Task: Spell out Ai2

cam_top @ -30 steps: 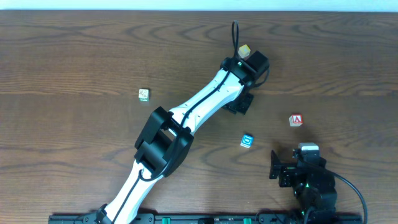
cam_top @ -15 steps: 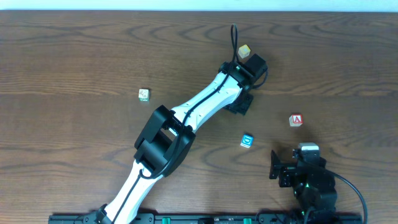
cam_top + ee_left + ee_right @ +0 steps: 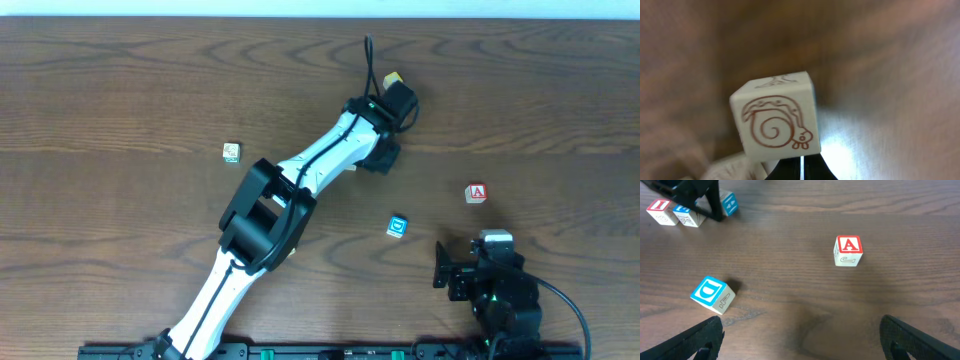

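Left arm has moved slightly lower and farther out over the last second, wrist and elbow both. Cubes and right arm sit where they were.

left hand (image 3: 392, 92) is low around the middle of the bench (image 3: 120, 100). Can't tell if it's clamped on a cube or just nosing. Its wrist view is filled by the snail cube (image 3: 775, 122), with only a dark sliver of finger below it and no gap visible. The cube is sharp and square to the lens, but that doesn't settle whether it's gripped. Visible faces are a snail and another line drawing, no letter or digit. Reads as filler.

Behind the hand, under its forearm (hidden overhead, seen from the right wrist):
- I cube (image 3: 660, 211) is touching a blue-topped cube (image 3: 686, 215), side by side.
- The mark is too small to read. Butted up like that, it's likely the 2 and a row already started.
- second blue cube (image 3: 728, 202) sits apart, past a dark part of the arm.

Further back, to the hand's right:
- blue D cube (image 3: 712, 294) sits alone.
- A cube (image 3: 848, 251) is further right, red A up, well apart from the I, so not in the row yet.

Behind and to the hand's left, a whitish-green cube (image 3: 231, 151) sits alone.

right hand (image 3: 800, 325) has fingers spread wide, empty, low near its base and looking at the A. It's the nearer arm, so the sensible one to fetch it.
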`<state>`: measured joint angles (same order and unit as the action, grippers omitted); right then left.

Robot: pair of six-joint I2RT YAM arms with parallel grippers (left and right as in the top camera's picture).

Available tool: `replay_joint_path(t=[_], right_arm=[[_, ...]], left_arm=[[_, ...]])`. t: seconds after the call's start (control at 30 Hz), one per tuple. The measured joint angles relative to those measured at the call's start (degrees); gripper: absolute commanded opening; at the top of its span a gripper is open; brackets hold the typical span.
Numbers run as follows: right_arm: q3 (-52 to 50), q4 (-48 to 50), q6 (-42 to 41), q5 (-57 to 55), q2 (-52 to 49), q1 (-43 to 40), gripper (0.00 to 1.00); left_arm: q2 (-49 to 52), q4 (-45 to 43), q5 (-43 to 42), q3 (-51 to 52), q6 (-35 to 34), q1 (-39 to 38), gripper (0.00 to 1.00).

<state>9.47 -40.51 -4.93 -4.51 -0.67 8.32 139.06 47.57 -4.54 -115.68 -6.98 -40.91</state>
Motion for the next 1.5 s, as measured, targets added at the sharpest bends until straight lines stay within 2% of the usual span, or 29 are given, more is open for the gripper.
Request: replay_joint_path(t=[0.3, 0.53, 0.73, 0.87, 1.0, 1.1, 1.3, 1.5], right_arm=[[0.00, 0.02, 0.00, 0.00, 0.00, 0.00, 0.99], [0.00, 0.00, 0.00, 0.00, 0.00, 0.00, 0.99], [0.00, 0.00, 0.00, 0.00, 0.00, 0.00, 0.99], [0.00, 0.00, 0.00, 0.00, 0.00, 0.00, 0.99], [0.00, 0.00, 0.00, 0.00, 0.00, 0.00, 0.99], [0.00, 0.00, 0.00, 0.00, 0.00, 0.00, 0.99], [0.00, 0.02, 0.00, 0.00, 0.00, 0.00, 0.99], [0.00, 0.00, 0.00, 0.00, 0.00, -0.02, 0.99]], left_arm=[[0.00, -7.04, -0.07, 0.00, 0.85, 2.78, 0.06], [0.00, -13.05, -5.55, 0.00, 0.85, 2.82, 0.05], [0.00, -12.79, -7.32, 0.00, 0.83, 2.93, 0.06], [-0.09, -6.97, -5.01, -0.85, 0.83, 3.93, 0.06], [-2.62, 0.20, 0.87, -3.85, 1.09, 6.21, 0.06], [-10.88, 5.92, 5.49, -5.22, 1.81, 8.33, 0.06], [-27.78, 15.28, 8.50, -7.91, 4.72, 10.78, 0.06], [-37.07, 24.70, 10.01, -8.17, 5.75, 11.47, 0.06]])
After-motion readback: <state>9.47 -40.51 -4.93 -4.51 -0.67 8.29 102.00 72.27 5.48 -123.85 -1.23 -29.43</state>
